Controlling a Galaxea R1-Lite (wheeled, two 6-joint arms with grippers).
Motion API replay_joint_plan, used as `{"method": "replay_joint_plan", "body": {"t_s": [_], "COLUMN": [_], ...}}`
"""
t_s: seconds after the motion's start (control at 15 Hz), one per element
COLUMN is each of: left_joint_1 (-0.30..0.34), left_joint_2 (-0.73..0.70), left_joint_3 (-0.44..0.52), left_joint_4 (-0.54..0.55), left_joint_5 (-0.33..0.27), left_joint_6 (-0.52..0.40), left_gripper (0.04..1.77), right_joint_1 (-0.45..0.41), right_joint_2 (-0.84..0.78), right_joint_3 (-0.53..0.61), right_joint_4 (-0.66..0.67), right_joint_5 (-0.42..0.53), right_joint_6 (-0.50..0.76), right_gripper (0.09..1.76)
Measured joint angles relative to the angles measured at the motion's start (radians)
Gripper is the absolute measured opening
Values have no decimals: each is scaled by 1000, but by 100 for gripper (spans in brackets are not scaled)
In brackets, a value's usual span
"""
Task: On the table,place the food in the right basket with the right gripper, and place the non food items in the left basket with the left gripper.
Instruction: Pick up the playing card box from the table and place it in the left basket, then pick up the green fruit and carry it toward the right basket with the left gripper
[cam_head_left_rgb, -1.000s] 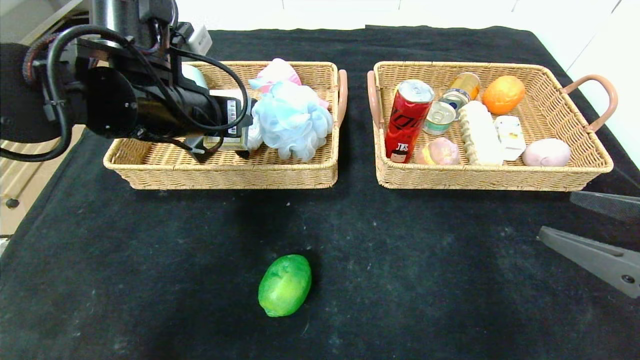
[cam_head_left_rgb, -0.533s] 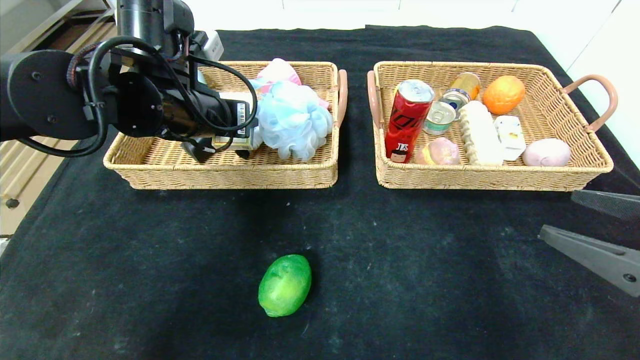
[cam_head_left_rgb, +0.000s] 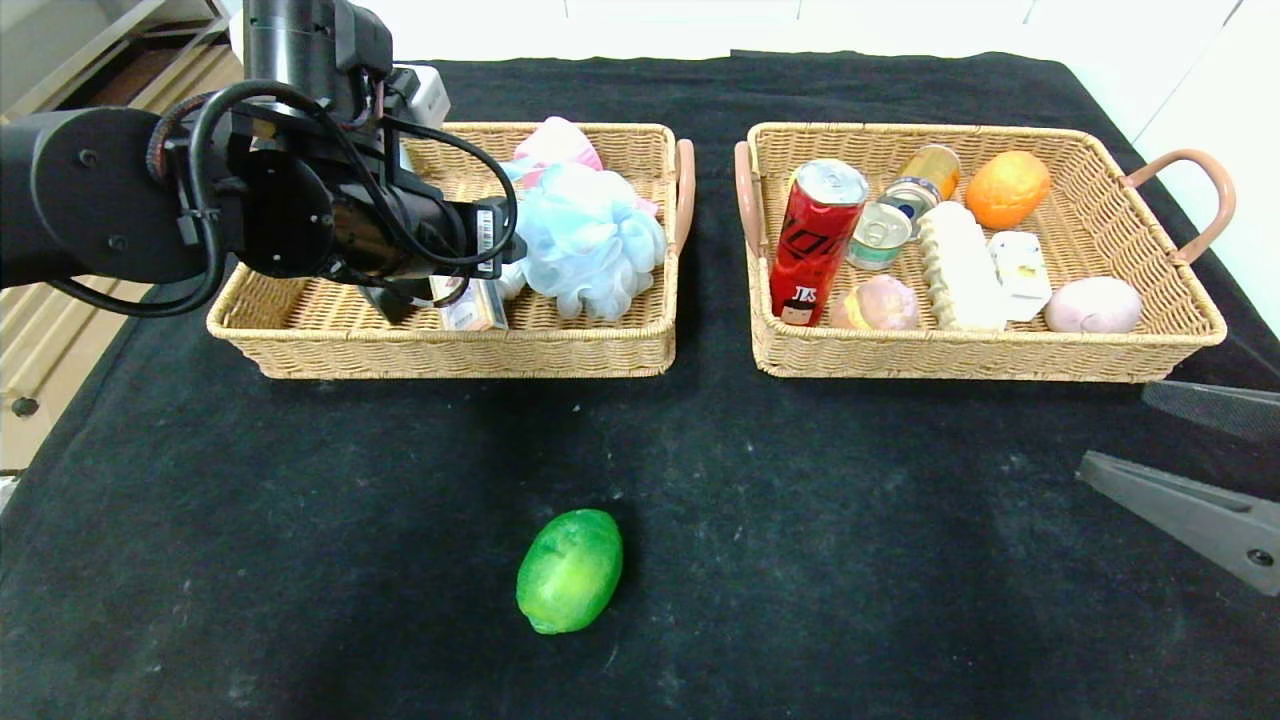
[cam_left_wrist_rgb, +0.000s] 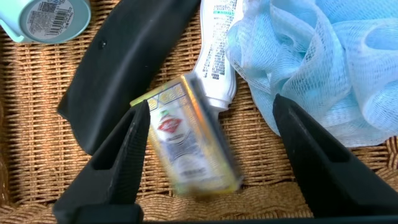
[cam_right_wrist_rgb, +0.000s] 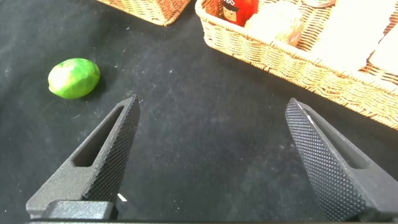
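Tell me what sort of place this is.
Probably a robot test bench, not a home: a table draped in black cloth, two matching wicker baskets, left basket and right basket, holding sorted goods, and plain white walls behind.

Black left pincer (cam_head_left_rgb: 440, 300) — looped cables, screws, barcode sticker

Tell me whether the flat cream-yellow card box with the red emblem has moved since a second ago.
Yes. The card box has dropped from between the left gripper fingers toward the left wicker basket front wall, now apart from them.

White wall (cam_head_left_rgb: 900, 20), wooden shelving (cam_head_left_rgb: 60, 60) left
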Motion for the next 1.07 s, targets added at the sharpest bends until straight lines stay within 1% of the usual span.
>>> {"method": "replay_joint_plan", "body": {"t_s": [0.47, 0.6, 0.8, 0.93, 1.07], "left_joint_1": [-7, -17, -47, -78, -113], "left_joint_2": [-37, -66, -143, -200, -248], "left_joint_3": [18, 50, 140, 205, 240], "left_joint_4": [11, 14, 9, 14, 35], "left_joint_5": [-1, -1, -5, -5, -8], "left_joint_6": [0, 6, 19, 22, 17], "left_gripper": [161, 163, 166, 167, 168], "right_joint_1": [1, 1, 1, 2, 3], "right_joint_2": [0, 0, 0, 0, 1], "right_joint_3": [0, 1, 3, 4, 4], "right_joint_4": [0, -1, 0, 1, 1], "right_joint_5": [0, 0, 0, 0, 0], "right_joint_6": [0, 0, 0, 0, 0], "right_gripper": [171, 171, 171, 171, 171]}}
